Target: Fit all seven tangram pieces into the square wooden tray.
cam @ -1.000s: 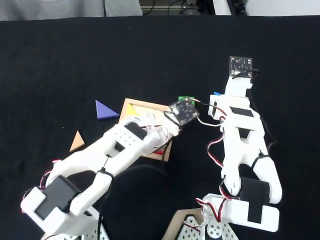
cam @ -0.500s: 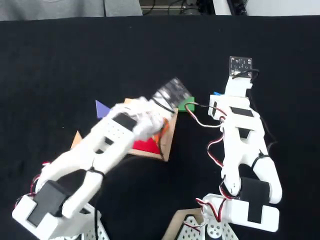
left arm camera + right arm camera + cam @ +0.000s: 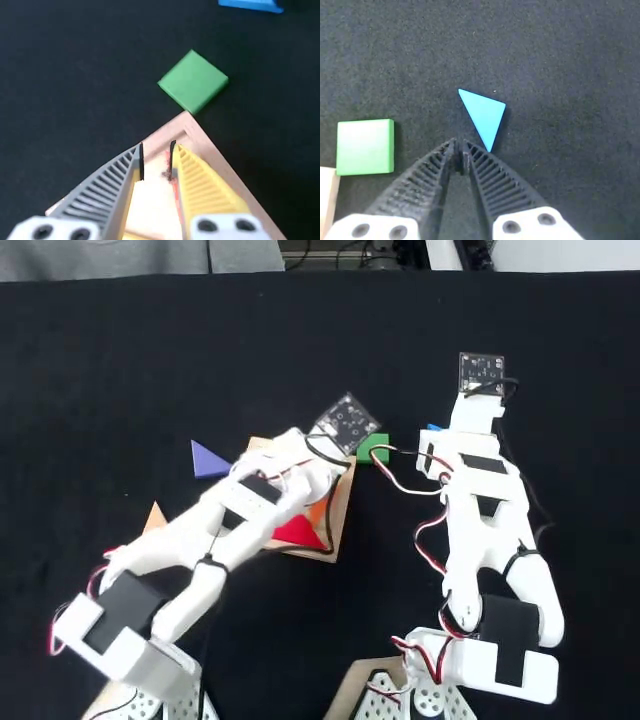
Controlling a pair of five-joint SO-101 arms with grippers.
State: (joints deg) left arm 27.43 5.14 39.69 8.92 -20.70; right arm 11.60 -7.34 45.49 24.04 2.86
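- The left hand (image 3: 156, 160) is held over one corner of the wooden tray (image 3: 202, 140). Its fingers are parted by a narrow gap, and nothing is seen gripped between them.
- The green square (image 3: 193, 81) is laid on the black bench (image 3: 150, 360) just outside that tray corner. Whether the two touch cannot be told.
- The right hand (image 3: 459, 159) is closed, fingertips pressed together, with nothing held. It is placed just beside one tip of the light blue triangle (image 3: 482, 117).
- From above, a red piece (image 3: 297, 530) and an orange piece (image 3: 318, 508) are seen inside the tray, partly covered by the left arm.
- A purple triangle (image 3: 208, 459) and a tan triangle (image 3: 153, 517) are laid on the bench on the side of the tray away from the green square. They are set apart from each other, and the tan one is partly hidden by the arm.
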